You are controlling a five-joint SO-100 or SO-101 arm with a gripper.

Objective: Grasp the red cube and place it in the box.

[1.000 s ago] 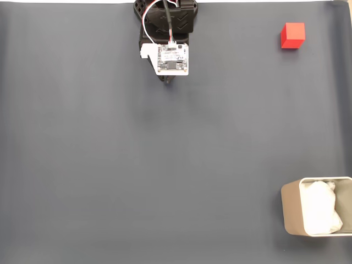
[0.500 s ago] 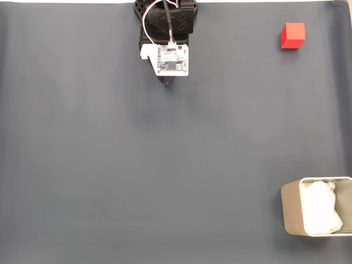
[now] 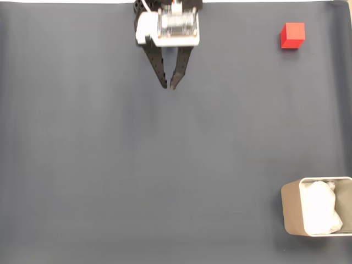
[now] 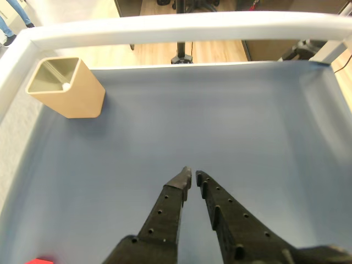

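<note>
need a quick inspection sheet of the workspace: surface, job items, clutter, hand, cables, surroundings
Surface: dark grey mat, flat and bare apart from the job's things.
Red cube: sits on the mat at top right in the fixed view, apart from the hand, not grasped.
Box: beige, at bottom right in the fixed view, upright, white padding inside; no cube in it.
Clutter: nothing seen.
Hand: at top centre in the fixed view, fingertips nearly together, holding nothing.
Cables: a short wire stub at the arm's top edge in the fixed view, blurred.
Surroundings: wrist view shows a wooden floor and a stand base beyond the mat's pale raised edge.
</note>
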